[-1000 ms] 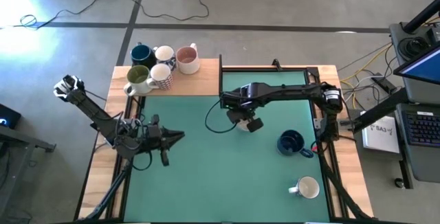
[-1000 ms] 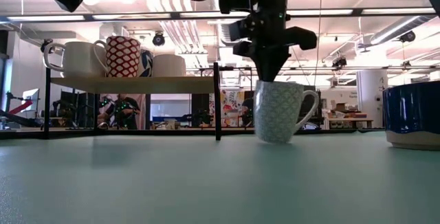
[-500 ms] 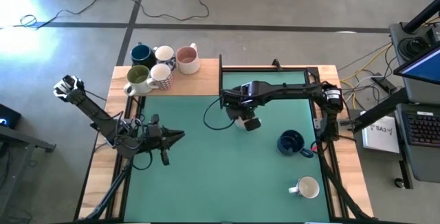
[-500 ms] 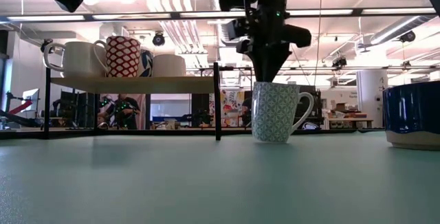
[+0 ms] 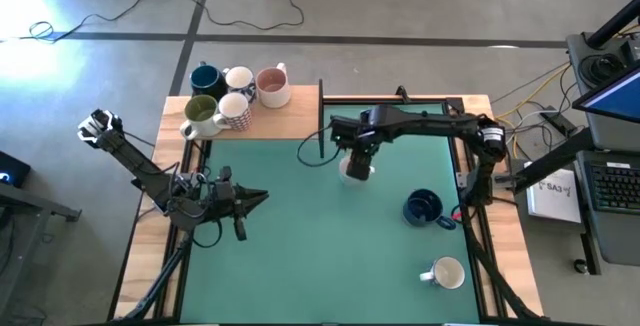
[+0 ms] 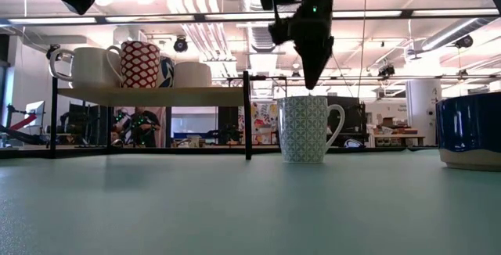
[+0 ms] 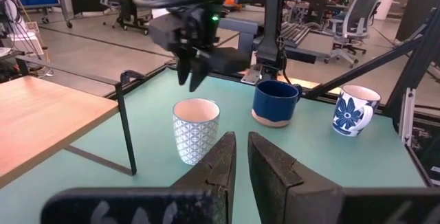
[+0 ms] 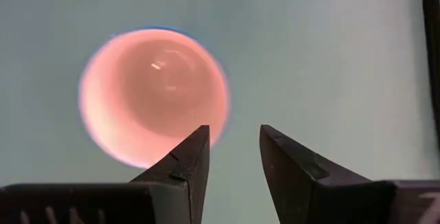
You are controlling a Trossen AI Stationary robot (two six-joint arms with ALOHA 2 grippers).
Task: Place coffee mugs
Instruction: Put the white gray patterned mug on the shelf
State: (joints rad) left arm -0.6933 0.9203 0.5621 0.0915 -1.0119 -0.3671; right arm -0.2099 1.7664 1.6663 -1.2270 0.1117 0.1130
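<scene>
A white mug with a fine green pattern and a pink inside (image 6: 305, 128) (image 8: 155, 93) stands upright on its base on the green mat (image 5: 300, 266), near the table's middle. My right gripper (image 6: 313, 81) (image 5: 360, 148) hangs open just above its rim, pointing down, touching nothing. My left gripper (image 5: 256, 200) waits shut above the mat's left part, its fingers (image 7: 265, 169) aimed toward the patterned mug (image 7: 196, 129). Several more mugs (image 5: 235, 96) stand on the wooden shelf (image 5: 290, 121) at the far left.
A dark blue mug (image 5: 425, 208) stands on the mat to the right, and a white mug with a blue flower (image 5: 445, 273) (image 7: 355, 108) near the front right. A black frame post (image 6: 249, 114) edges the raised shelf, just left of the patterned mug.
My right gripper has let go of the patterned mug's rim and risen clear of it, shifting a little toward the far edge. The mug, slightly tilted in the hold before, now stands upright on the mat on its own.
</scene>
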